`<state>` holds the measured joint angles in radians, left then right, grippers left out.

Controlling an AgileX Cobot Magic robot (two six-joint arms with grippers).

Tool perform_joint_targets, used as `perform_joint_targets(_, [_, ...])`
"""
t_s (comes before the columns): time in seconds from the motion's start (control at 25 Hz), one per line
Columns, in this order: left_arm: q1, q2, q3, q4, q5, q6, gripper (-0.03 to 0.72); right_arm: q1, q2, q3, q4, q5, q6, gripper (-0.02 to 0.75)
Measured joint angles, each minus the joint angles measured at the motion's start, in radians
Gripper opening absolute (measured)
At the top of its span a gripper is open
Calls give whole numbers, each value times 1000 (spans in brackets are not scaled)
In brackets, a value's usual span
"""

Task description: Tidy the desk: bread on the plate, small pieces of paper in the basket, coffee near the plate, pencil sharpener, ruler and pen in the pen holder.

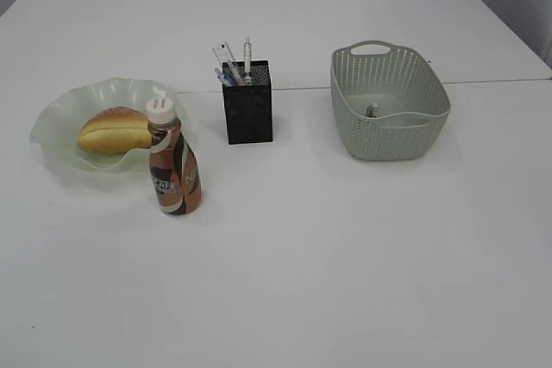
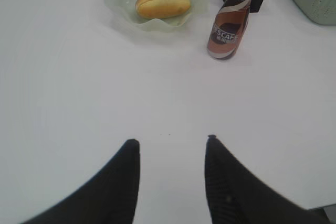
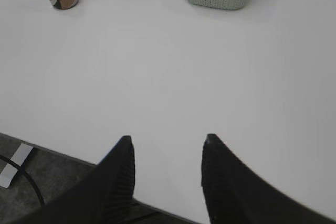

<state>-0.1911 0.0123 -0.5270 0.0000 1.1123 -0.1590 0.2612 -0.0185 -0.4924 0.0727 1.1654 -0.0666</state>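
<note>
Exterior view: one white desk (image 1: 345, 247) with a seam across it holds one pale grey-green basket (image 1: 390, 140) on the right with a small grey scrap inside, one wavy pale green plate (image 1: 60, 118) on the left, one black mesh pen holder (image 1: 248, 114) between them with pens sticking up, one golden split bread roll (image 1: 112, 131) on the plate, and one brown white-capped coffee bottle (image 1: 175, 170) upright just beside the plate. Left gripper (image 2: 170, 148) and right gripper (image 3: 167, 145) hover over bare desk, jaws apart, holding nothing.
</note>
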Motion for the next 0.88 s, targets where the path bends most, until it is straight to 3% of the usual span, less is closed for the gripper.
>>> perform_joint_targets(0.52, [0, 0, 0, -21, -8, 17, 297, -4, 0, 2, 0, -6, 4, 313])
perform_joint_targets(0.72, [0, 0, 0, -24, -8, 18, 289, -85, 0, 2, -2, -6, 4, 312])
perform_joint_targets(0.88, [3, 0, 0, -24, -8, 18, 286, -101, 0, 2, -4, -6, 6, 313])
